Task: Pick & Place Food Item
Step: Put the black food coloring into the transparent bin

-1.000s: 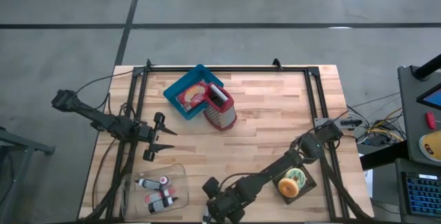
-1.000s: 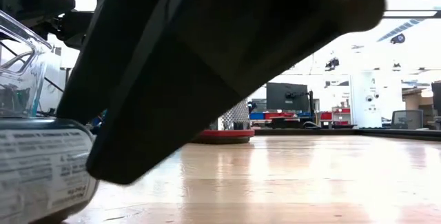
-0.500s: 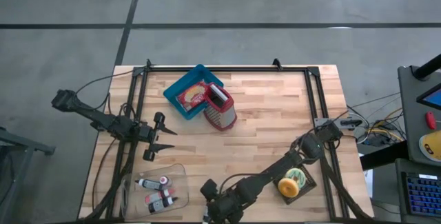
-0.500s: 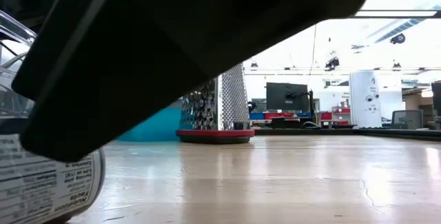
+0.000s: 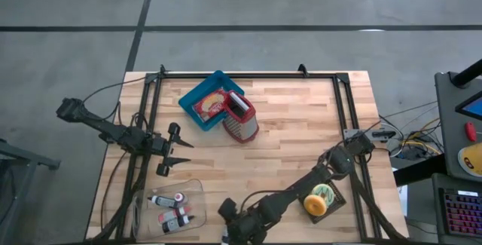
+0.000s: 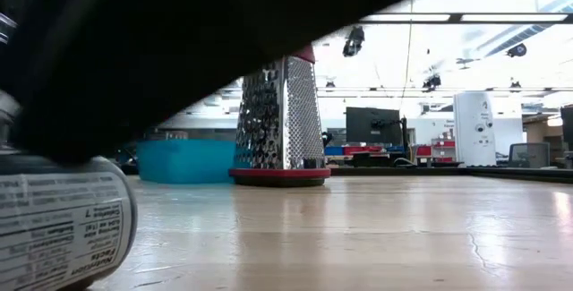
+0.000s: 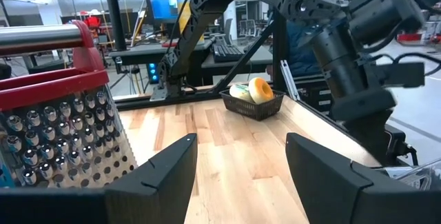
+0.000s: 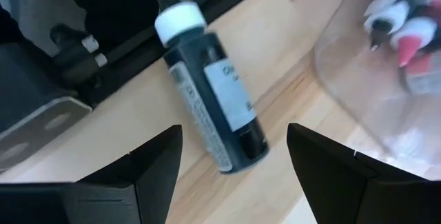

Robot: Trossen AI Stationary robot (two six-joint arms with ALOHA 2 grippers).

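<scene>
A yellow, doughnut-like food item (image 5: 318,198) sits in a small black basket (image 5: 334,200) near the table's right front; the left wrist view shows the food (image 7: 256,88) too. A red food packet (image 5: 212,105) lies in a blue bin (image 5: 193,98) at the back. My right gripper (image 8: 234,176) hangs open at the near edge (image 5: 232,231), tilted down over a dark bottle with a white cap (image 8: 213,114) that lies on its side. My left gripper (image 5: 179,147) waits open and level at the left.
A metal grater with a red base (image 5: 239,121) stands beside the bin. A clear container (image 5: 175,206) holding several small bottles sits at the front left, close to my right gripper. The lying bottle (image 6: 58,233) fills the low view's left corner. Bare wood lies mid-table.
My right gripper has rolled about its own axis while staying at the near edge. In the low view its dark body has swung up and aside, uncovering the grater and the blue bin behind it.
</scene>
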